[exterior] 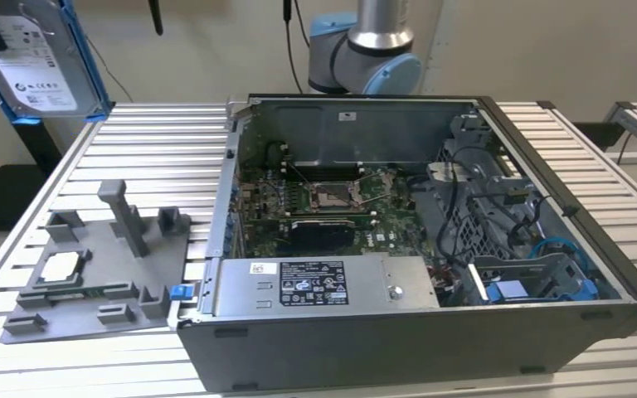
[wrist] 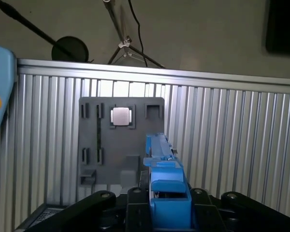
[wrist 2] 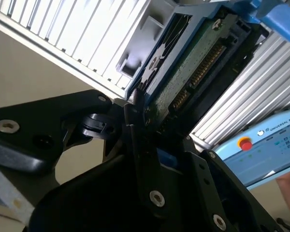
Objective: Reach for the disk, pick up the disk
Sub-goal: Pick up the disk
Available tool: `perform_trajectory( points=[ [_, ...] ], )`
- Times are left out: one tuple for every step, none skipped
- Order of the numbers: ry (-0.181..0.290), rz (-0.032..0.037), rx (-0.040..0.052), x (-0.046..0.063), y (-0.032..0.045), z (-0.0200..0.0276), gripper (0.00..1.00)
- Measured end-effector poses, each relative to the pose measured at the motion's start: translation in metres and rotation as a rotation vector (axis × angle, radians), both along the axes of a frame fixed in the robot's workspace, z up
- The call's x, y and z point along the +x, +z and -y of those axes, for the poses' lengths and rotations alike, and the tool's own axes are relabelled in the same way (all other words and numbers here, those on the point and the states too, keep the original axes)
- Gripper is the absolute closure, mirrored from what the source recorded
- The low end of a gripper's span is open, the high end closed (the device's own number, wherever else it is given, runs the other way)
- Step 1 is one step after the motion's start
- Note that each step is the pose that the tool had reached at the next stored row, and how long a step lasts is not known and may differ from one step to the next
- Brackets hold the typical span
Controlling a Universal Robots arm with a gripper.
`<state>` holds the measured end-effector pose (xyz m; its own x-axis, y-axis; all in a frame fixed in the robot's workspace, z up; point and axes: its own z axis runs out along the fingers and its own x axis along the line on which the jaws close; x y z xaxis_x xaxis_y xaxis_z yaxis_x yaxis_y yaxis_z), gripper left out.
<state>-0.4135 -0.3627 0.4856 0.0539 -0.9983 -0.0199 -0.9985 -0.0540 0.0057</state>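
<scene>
- The disk is off the bench, high in the air at the exterior view's left, with its label facing the camera.
- The jaws are clenched on the disk. In the second wrist view, black fingers pinch one end of it.
- In the first wrist view, the disk's blue edge hangs over the grey tray, near the chip.
- Risk: the grip looks narrow and on one end only, so a jerk or swing could let the disk slip.
- Risk: a drop from this height would hit the tray, chip or bench.
- The computer case is well apart, so a knock there is unlikely.
</scene>
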Motion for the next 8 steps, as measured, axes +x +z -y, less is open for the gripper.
perform_trajectory(
  points=[
    [0.000, -0.0007, -0.0001, 0.003, 0.0000, 0.0000, 1.00],
    [0.000, -0.0012, 0.0000, 0.006, 0.0000, 0.0000, 1.00],
    [0.000, -0.0018, 0.0000, 0.009, 0.0000, 0.0000, 1.00],
    [0.000, -0.0025, 0.0000, 0.013, 0.0000, 0.0000, 1.00],
    [0.000, -0.0030, 0.0000, 0.016, 0.0000, 0.0000, 1.00],
    [0.000, -0.0036, 0.0000, 0.019, 0.0000, 0.0000, 1.00],
    [0.000, -0.0042, 0.0000, 0.022, 0.0000, 0.0000, 1.00],
    [0.000, -0.0047, 0.0000, 0.025, 0.0000, 0.0000, 1.00]
  ],
)
